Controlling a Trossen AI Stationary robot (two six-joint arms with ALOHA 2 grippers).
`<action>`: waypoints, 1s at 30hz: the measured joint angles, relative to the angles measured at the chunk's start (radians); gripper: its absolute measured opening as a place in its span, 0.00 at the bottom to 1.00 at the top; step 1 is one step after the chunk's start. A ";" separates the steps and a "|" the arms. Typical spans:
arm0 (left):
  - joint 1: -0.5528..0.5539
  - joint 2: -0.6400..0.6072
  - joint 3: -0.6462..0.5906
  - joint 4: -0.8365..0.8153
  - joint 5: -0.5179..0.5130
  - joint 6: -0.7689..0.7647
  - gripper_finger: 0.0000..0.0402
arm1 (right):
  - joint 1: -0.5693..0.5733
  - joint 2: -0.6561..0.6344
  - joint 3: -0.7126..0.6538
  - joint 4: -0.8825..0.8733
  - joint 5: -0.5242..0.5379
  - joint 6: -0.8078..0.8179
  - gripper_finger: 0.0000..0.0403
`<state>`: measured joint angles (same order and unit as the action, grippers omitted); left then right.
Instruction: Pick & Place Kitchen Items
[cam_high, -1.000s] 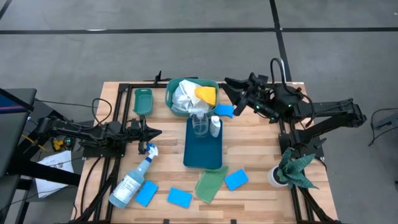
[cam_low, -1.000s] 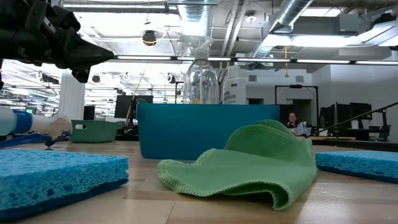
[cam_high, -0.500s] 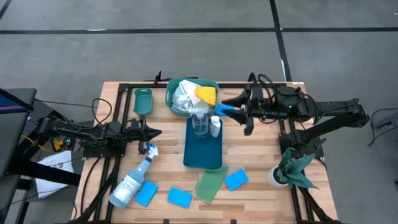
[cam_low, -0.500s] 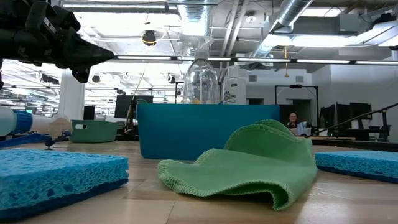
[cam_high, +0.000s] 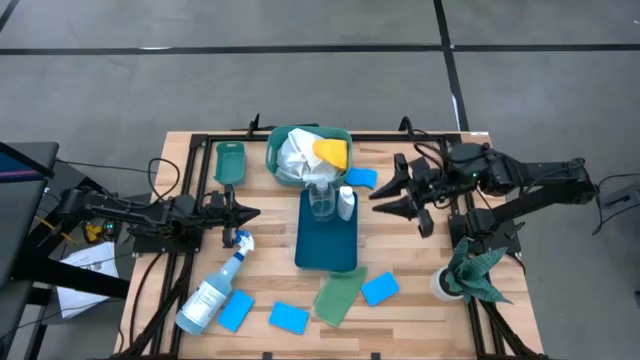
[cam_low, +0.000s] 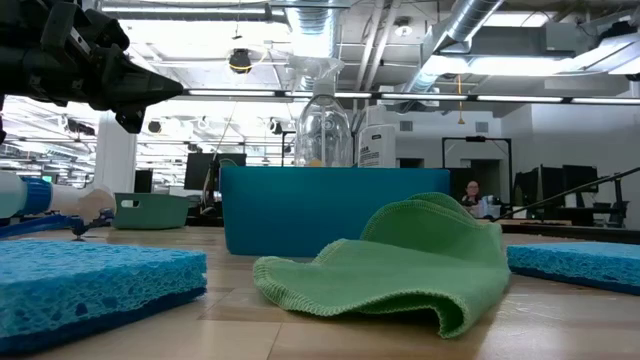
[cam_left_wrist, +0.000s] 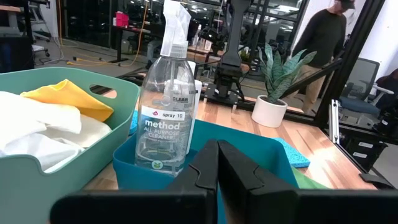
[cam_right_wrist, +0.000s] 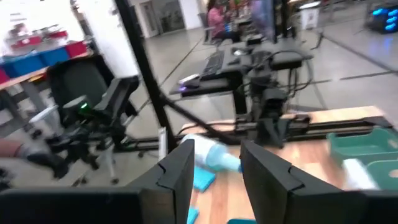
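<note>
Sponges, cloths and bottles are partly sorted, as far as I can judge. The green bin (cam_high: 275, 150) at the far side holds a white cloth (cam_high: 296, 158) and a yellow cloth (cam_high: 331, 151). The blue tray (cam_high: 327, 245) in the middle carries a clear bottle (cam_high: 321, 200) and a small white bottle (cam_high: 345, 204) at its far end. One sponge (cam_high: 361, 177) lies just beside the bin and the tray's far right corner.

Left to move, I think: the spray bottle (cam_high: 213, 290) lying on its side at the near left, three sponges along the near edge (cam_high: 289, 318), and the green cloth (cam_high: 336, 296) just off the tray's near end.

My right gripper (cam_high: 392, 200) hangs above the table right of the tray, fingers parted with a gap showing between them, holding nothing. The sponge by the bin is just beyond its tips, apart from them. My left gripper (cam_high: 246, 212) waits left of the tray, fingers pressed together, empty, with the spray bottle's trigger just near of it.
</note>
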<state>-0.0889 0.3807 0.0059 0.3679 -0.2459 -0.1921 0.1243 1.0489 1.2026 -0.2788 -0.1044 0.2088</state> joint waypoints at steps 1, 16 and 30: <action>0.000 0.000 0.000 0.000 0.000 0.000 0.00 | 0.011 0.000 0.000 -0.019 0.000 0.000 0.30; 0.000 0.000 0.000 0.000 0.000 0.000 0.00 | 0.218 0.048 0.001 -0.254 0.086 0.156 0.29; 0.000 0.000 0.000 0.000 0.000 0.000 0.00 | 0.299 0.188 -0.001 -0.528 0.073 0.376 0.29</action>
<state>-0.0888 0.3805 0.0059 0.3676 -0.2459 -0.1921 0.4231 1.2370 1.2015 -0.8067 -0.0318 0.5851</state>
